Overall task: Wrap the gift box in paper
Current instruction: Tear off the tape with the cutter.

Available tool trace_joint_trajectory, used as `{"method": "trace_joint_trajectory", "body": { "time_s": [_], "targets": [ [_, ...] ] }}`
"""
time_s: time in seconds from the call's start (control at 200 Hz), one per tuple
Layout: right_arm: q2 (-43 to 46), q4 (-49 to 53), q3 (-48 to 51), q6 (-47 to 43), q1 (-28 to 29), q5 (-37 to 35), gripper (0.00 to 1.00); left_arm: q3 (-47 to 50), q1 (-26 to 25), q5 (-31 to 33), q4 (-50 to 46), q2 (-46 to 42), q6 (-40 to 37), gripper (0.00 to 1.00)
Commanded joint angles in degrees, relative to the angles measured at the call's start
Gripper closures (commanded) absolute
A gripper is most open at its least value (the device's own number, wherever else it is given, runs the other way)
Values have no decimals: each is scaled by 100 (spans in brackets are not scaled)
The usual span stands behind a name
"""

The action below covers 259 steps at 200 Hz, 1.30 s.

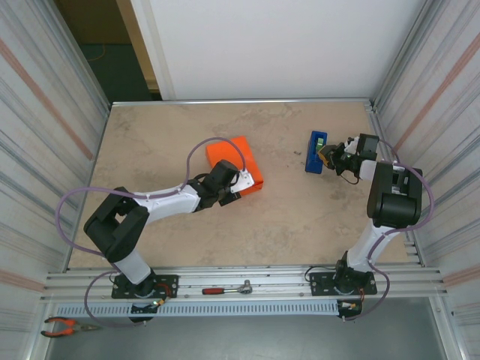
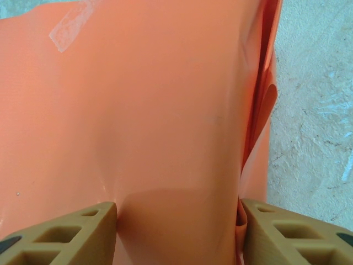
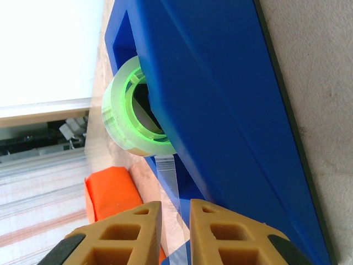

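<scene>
On the tabletop (image 1: 300, 217) the orange paper (image 1: 238, 156) is already folded into a parcel that lies at about 10 o'clock from the middle. The gift box is covered, and I judge it is inside this parcel. The left claw (image 2: 179, 221) stands about half open and grips the parcel across its near end, with one finger touching the paper on each side. A piece of tape (image 2: 70, 25) already sits on the upper face. At about 2 o'clock stands the blue tape dispenser (image 1: 316, 151), its long axis running from 12 to 6 o'clock. The right claw (image 3: 175, 221) is just beside it on the 3 o'clock side. In the right wrist view the tape strip (image 3: 167, 176) comes down from the green tape roll (image 3: 132, 113) toward 6 o'clock and passes into the narrow gap between the fingers. The gap is small, but I cannot tell if the pads really pinch the strip. For the coming move the important relation is this: the parcel lies at 9 o'clock from the right claw, well apart, and the left arm is the nearer one to it, so the tape must travel across to where the parcel is held.
</scene>
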<state>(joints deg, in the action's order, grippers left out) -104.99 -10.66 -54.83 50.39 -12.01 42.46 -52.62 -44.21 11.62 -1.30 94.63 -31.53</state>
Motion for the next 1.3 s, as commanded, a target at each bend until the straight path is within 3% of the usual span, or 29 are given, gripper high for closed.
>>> {"method": "trace_joint_trajectory", "body": {
  "time_s": [0.0, 0.215, 0.501, 1.293],
  "targets": [
    [-98, 2, 80, -95, -12, 65, 81, 15, 61, -182, -587, 162, 79, 43],
    [-20, -25, 74, -35, -37, 105, 100, 15, 64, -193, -588, 168, 78, 43],
    [400, -418, 187, 372, -14, 279, 100, 24, 70, -175, -601, 152, 77, 44],
    [1523, -345, 930, 700, 62, 216, 100, -3, 70, -173, -650, 183, 80, 45]
  ]
}}
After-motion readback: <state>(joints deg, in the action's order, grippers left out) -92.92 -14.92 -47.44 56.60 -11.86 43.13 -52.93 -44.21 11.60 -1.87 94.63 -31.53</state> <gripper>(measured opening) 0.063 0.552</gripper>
